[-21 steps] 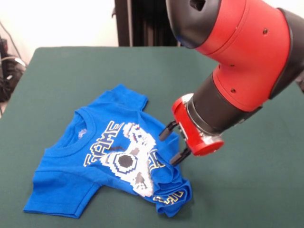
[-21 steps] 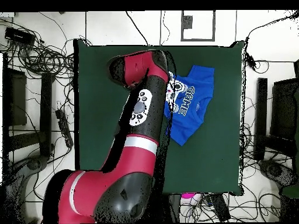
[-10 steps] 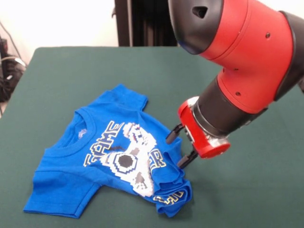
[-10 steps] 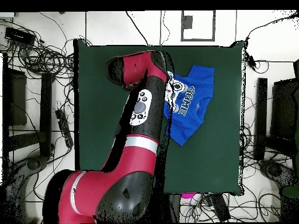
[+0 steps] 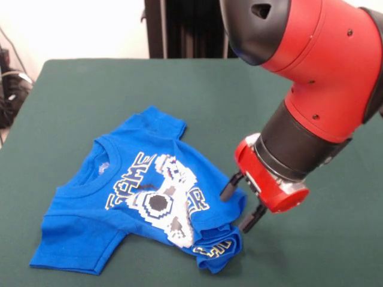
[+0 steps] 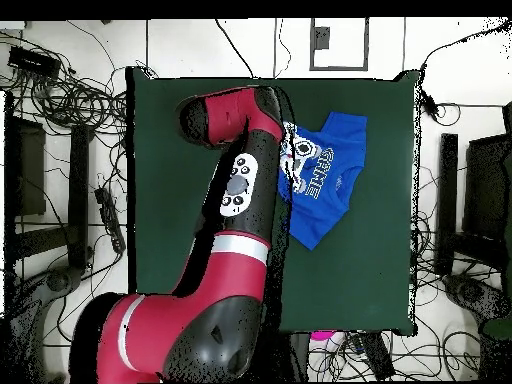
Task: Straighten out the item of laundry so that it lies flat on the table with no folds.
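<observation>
Lying left of centre on the green worktop [image 5: 72, 95], the shirt [image 5: 119, 197] is flat at collar and left sleeve, but its hem at the right is bunched into a folded wad [image 5: 218, 239]. Tool [image 5: 241, 203] sits right of that, fingers apart and holding nothing, a fingertip pressing on the cloth and dragging it outward at the hem's right edge with the wad just below and left. Shirt's long axis runs collar at left to hem at right, so I'd judge the pull should go rightward, away from the collar.

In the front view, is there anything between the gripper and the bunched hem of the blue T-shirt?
Nothing. The front view shows the open gripper right at the T-shirt's bunched hem, with no other object between; a fingertip is pressing on the cloth.
</observation>
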